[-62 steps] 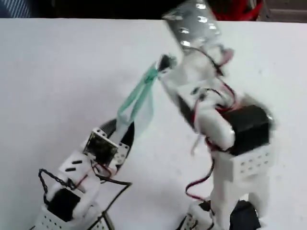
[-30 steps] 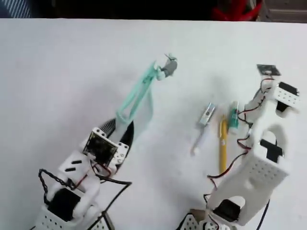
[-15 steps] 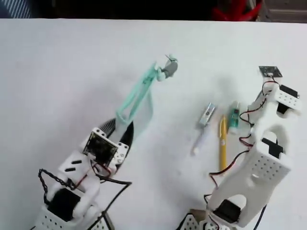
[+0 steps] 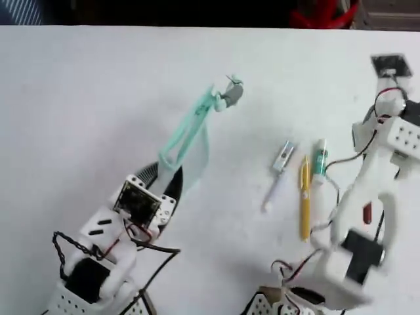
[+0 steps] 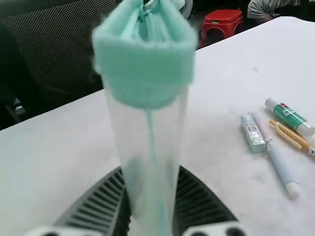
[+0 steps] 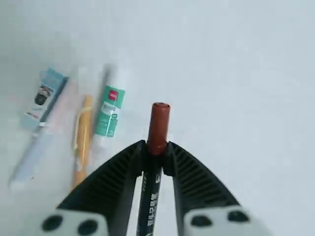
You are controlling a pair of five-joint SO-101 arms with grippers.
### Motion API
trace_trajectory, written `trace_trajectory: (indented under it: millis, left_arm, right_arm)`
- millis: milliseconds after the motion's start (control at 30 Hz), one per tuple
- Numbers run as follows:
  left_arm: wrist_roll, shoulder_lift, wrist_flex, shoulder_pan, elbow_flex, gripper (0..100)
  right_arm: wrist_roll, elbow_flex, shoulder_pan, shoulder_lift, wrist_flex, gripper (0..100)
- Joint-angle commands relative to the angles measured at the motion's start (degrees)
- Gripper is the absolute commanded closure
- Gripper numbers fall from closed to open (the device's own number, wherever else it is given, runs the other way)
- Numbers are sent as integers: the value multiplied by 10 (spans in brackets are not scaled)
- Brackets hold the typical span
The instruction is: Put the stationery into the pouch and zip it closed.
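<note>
A clear pouch (image 4: 188,139) with mint trim stands on edge on the table, its zip pull (image 4: 230,92) at the far end. My left gripper (image 4: 165,178) is shut on the pouch's near end (image 5: 147,98), its jaws (image 5: 150,196) on either side of it. My right gripper (image 6: 155,152) is shut on a black marker with a brown-red cap (image 6: 158,125), held above the table. On the table lie a glue stick (image 4: 319,159), a yellow pen (image 4: 305,197), a pale pen (image 4: 272,190) and a small eraser (image 4: 284,156).
The right arm (image 4: 377,170) stands to the right of the loose stationery. The white table (image 4: 85,85) has bare room on the left and between pouch and stationery. Its far edge runs along the back, with a red stool (image 5: 221,20) beyond it.
The right arm has swung away from the pouch's far end to the right side of the table, then farther right and back. The pouch and the left arm have stayed put.
</note>
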Motion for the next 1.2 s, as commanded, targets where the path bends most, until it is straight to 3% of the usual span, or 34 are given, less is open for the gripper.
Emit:
trace_trajectory:
  millis: [0,200,467,633,1000,1167]
  left_arm:
    - [-7,0,-11,1,-3,977]
    - [-7,0,-11,1,-3,977]
    - [-7,0,-12,1,-3,977]
    - [-7,0,-14,0,-3,977]
    - [-8,0,-15,-3,-3,977]
    - [-8,0,-15,-3,-3,977]
  right_arm:
    - [0,-11,-50,-168,74,981]
    - [-64,-81,-213,-291,170,981]
    - [-115,-322,-488,-364,165,981]
    - [-201,-329,-622,-312,81,981]
    - [-231,-318,-642,-160,-143,981]
    - [-271,-302,-630,-145,-124,981]
